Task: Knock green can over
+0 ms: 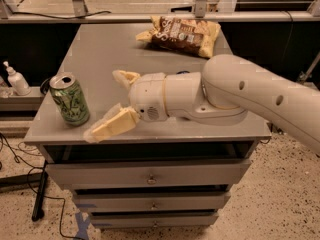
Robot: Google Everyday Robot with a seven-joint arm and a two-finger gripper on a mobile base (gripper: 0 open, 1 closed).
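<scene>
Camera view, biggest first: grey cabinet-style table fills the middle of my feed, flat top w/ a stack of drawers below, each w/ a small knob at centre. Speckled floor around it, black cables trailing on the left side.

Next, the white arm comes in from the right edge and lies low across the front half of the tabletop, pointing left. At its end the gripper sits over the front-left part of the top. I see its two cream fingers spread wide apart, one angled toward the back, the other slanting down-left toward the front edge. Nothing between them, nothing gripped.

Chip bag, brown and yellow, lies flat at the back of the top, well apart from the gripper.

Green can stands upright near the front-left corner, silver top w/ the opening showing, light green body w/ darker print. It's left of the gripper, outside the finger gap. Tip of the front finger is in front of the can, above the table, with a gap between them.

Smallest: a white pump bottle on a ledge left of the table, beyond the can.
</scene>
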